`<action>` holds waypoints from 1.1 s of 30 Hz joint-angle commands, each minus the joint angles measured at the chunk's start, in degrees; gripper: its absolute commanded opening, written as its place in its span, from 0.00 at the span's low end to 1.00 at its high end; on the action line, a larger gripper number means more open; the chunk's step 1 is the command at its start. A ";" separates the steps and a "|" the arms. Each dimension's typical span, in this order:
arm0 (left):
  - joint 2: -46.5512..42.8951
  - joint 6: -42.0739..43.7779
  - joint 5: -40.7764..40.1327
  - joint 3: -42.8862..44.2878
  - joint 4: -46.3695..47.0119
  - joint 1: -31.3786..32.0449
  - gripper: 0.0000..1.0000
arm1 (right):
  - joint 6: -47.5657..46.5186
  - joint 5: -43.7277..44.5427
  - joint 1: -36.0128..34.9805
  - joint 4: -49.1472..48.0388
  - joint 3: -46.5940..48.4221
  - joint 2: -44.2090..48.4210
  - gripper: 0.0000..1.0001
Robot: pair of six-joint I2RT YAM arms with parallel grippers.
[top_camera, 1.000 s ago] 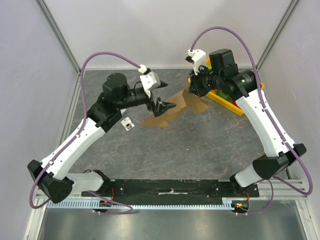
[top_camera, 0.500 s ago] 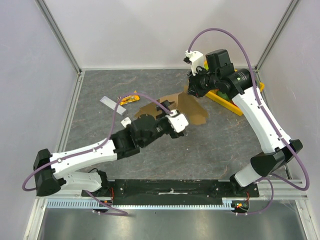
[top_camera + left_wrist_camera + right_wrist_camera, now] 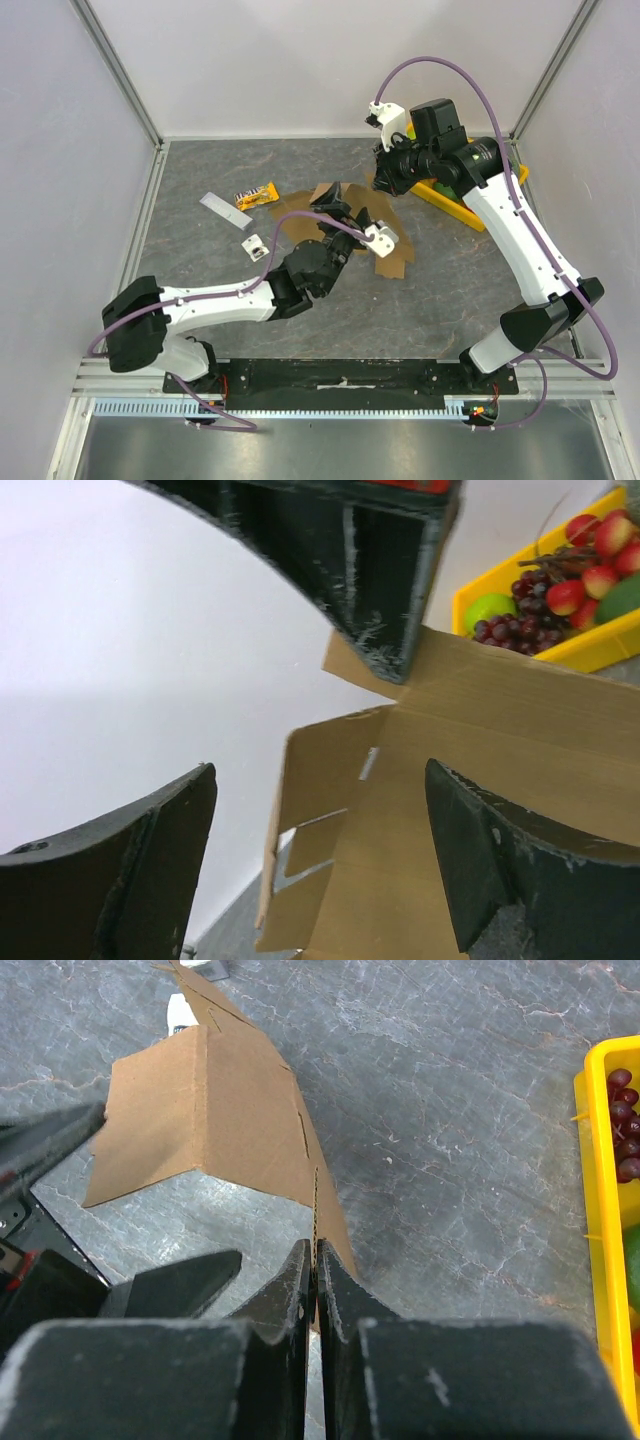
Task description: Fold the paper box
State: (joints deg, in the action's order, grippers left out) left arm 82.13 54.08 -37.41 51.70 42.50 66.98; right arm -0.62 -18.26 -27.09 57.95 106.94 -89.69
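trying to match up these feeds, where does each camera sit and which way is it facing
top external: fixed above and behind the arm bases, looking down on the table; both arms show, the paper box between them.
left wrist: on the left arm, low, facing across the box toward the yellow tray; the open left gripper frames it.
right wrist: on the right arm, looking down; the right gripper is shut on the box's edge.
shared: all show the box; both wrists catch the tray.
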 commanded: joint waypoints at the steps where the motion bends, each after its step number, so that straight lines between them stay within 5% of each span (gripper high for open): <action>1: -2.93 -2.48 2.15 3.40 0.59 -4.04 0.87 | 0.10 -1.16 0.20 0.14 0.82 1.09 0.10; 9: -9.79 -11.98 14.19 3.93 -14.80 -10.20 0.80 | -0.08 -1.25 0.20 -0.03 0.56 1.54 0.10; 26: -12.34 -23.40 33.27 7.44 -28.43 -17.76 0.67 | 0.01 -1.95 0.20 -0.91 -0.94 2.59 0.10; 33: -10.33 -24.73 37.14 10.61 -32.12 -19.43 0.49 | -0.26 -1.87 0.11 -1.18 -1.38 3.12 0.10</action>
State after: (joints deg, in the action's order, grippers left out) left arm 70.81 32.97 -4.47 58.35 12.29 48.34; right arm -0.64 -19.29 -27.09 57.69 105.49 -88.88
